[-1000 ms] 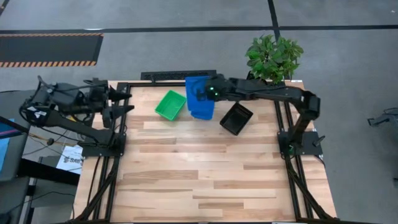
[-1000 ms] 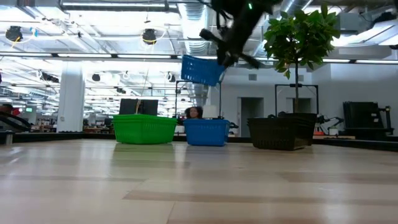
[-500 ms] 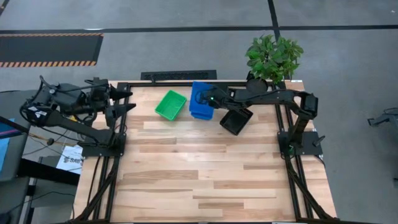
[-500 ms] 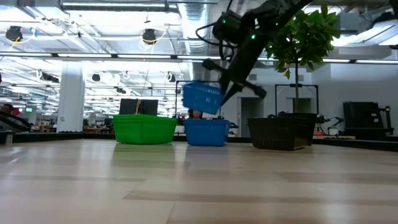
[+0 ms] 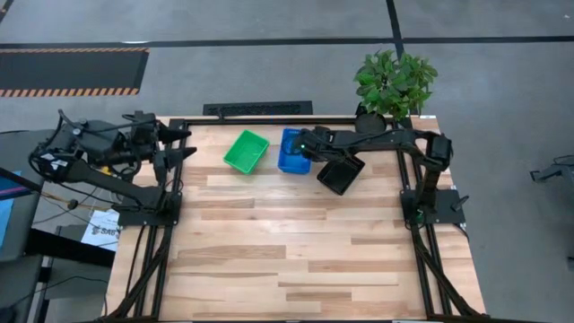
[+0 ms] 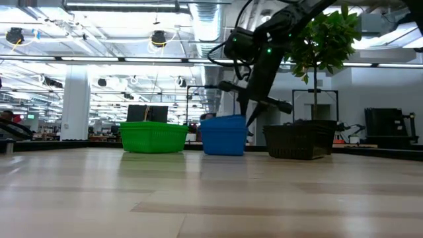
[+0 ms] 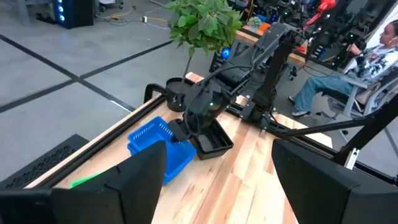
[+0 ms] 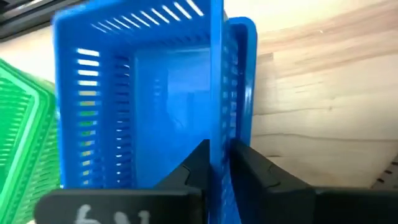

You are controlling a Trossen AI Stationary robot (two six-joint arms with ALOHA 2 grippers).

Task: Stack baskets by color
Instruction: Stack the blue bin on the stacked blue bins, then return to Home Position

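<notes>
Right gripper [image 8: 214, 163] pinches wall of blue basket [image 5: 293, 150], nested in blue stack between green basket [image 5: 246, 150] and black basket [image 5: 341, 170]; lift carelessly and you drag basket askew. Left gripper [image 5: 184, 144] wide, idle at table edge

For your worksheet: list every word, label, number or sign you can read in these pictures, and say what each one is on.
None can be read for certain.
White marks on the right hand's dark bar: cut off by the picture's edge, unreadable.
Print on a paper under the table's left side: too small to read.
The blue baskets carry no text.
</notes>
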